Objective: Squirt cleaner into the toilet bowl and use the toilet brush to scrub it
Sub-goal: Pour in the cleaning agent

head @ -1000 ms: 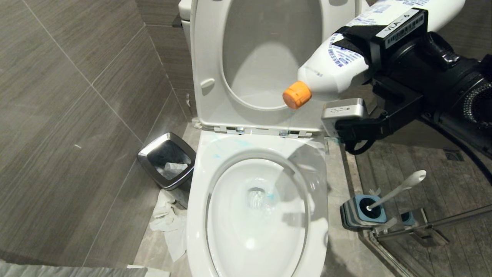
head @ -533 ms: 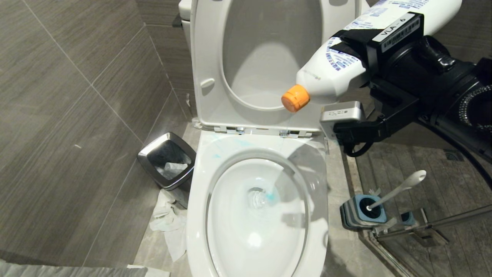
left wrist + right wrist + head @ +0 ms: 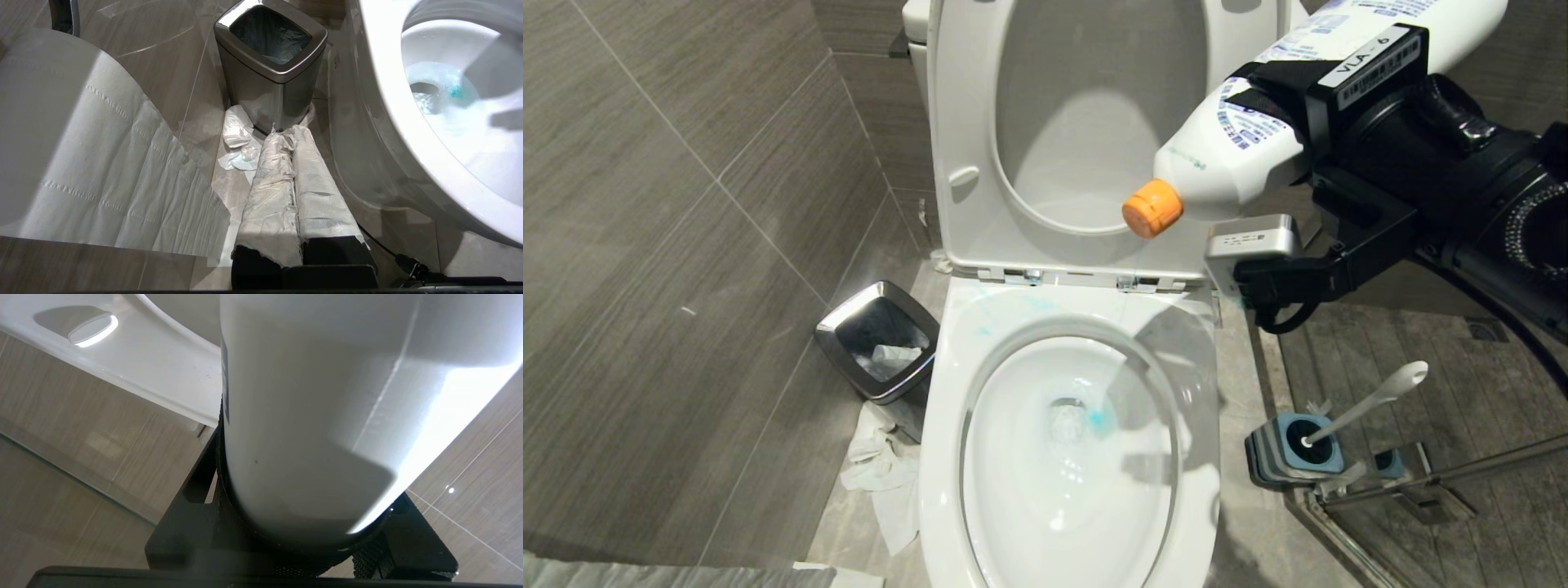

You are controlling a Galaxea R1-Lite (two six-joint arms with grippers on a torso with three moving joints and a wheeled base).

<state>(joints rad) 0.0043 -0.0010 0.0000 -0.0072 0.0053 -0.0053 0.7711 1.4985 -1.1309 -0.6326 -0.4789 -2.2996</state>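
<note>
White ceramic toilet bowl (image 3: 947,457) is the landmark. Its near rim runs off the head view's lower edge; basin open, seat and lid (image 3: 968,131) raised against the back wall. A blot of blue cleaner (image 3: 1101,421) sits in the water just beside the drain; faint blue smears on the rear rim below the hinges.

Left of the bowl: narrow floor strip, then tiled wall. A steel-rimmed bin (image 3: 837,331) stands in that strip near the bowl's rear corner, crumpled tissue (image 3: 878,482) on the floor in front of it. Little open room on that side.

Right of the bowl: the toilet brush (image 3: 1372,400) stands tilted in its blue-and-grey holder (image 3: 1262,457), just beside a glass partition's bottom rail. More open floor beyond it.

Above the bowl's rear right corner, the right gripper (image 3: 1307,106) is clamped on the white bottle (image 3: 1225,155), tilted with its orange cap (image 3: 1152,208) down toward the basin, in front of the raised seat.

Left wrist view only: left gripper (image 3: 296,179), paper-wrapped fingers pressed together, holding nothing, low at the bowl's left flank, pointing toward the bin (image 3: 269,53); a toilet paper roll (image 3: 81,163) near it. It also shows the cleaner (image 3: 454,92) from the side. Right wrist view adds only the bottle body (image 3: 327,416) filling the jaws, seat edge behind.
</note>
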